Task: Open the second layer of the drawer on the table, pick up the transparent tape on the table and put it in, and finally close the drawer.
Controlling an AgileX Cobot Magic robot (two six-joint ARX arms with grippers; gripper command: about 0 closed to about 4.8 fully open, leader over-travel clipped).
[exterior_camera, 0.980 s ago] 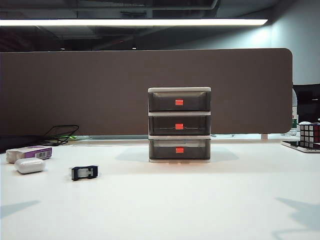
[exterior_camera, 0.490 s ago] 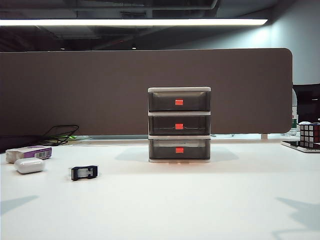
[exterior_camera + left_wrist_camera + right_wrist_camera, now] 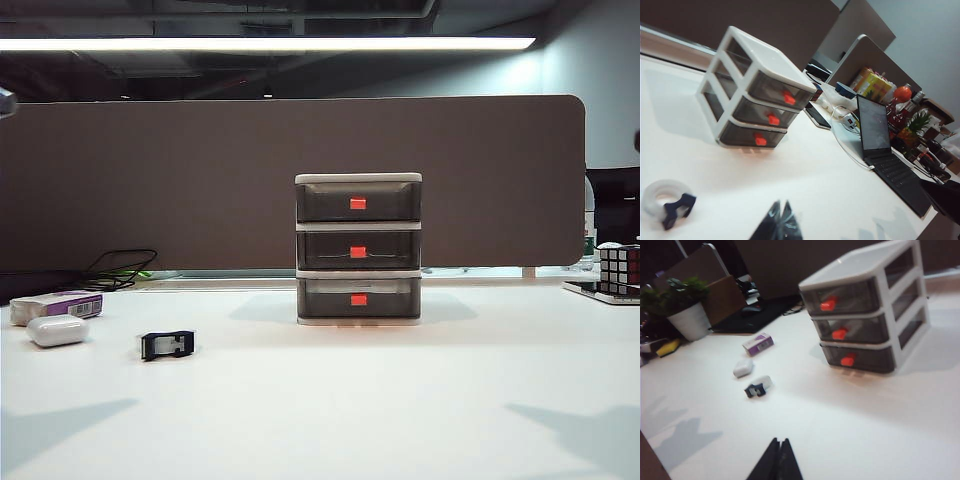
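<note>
Exterior view hides both arms; wrist views show left tool and right tool clenched, cropped.

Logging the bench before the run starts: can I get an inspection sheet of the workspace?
Surface: white table, bare in front.
Job's things: drawer upright mid-table, all three tiers shut, second layer included; transparent tape lying apart, to its left.
Clutter: white case, purple-and-white box, puzzle cube.
Grippers: left gripper and right gripper shut, empty, above the table.
Cables: black cable at rear left.
Surroundings: brown partition, laptop, potted plant.
</note>
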